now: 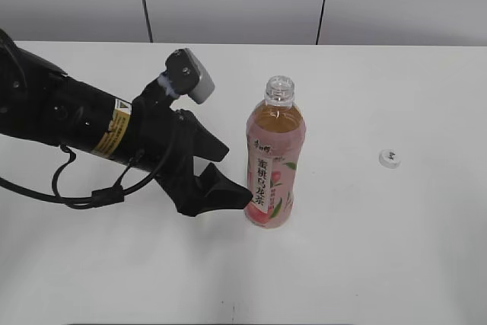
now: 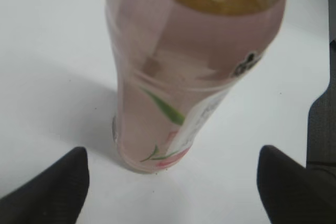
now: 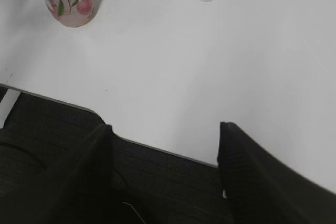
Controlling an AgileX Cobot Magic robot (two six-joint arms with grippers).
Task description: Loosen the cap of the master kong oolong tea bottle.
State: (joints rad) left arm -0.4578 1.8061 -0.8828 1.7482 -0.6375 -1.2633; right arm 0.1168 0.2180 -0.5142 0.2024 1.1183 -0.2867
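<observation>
The tea bottle [image 1: 275, 159] stands upright near the middle of the white desk [image 1: 365, 264], its neck bare and open at the top. The cap [image 1: 389, 158] lies flat on the desk well to the right of it, apart from everything. The left pincer [image 1: 222, 175] sits just left of the bottle's lower half, spread open with nothing between its tips. The right pincer [image 3: 165, 145] hangs over the desk's near edge, open and empty too.
</observation>
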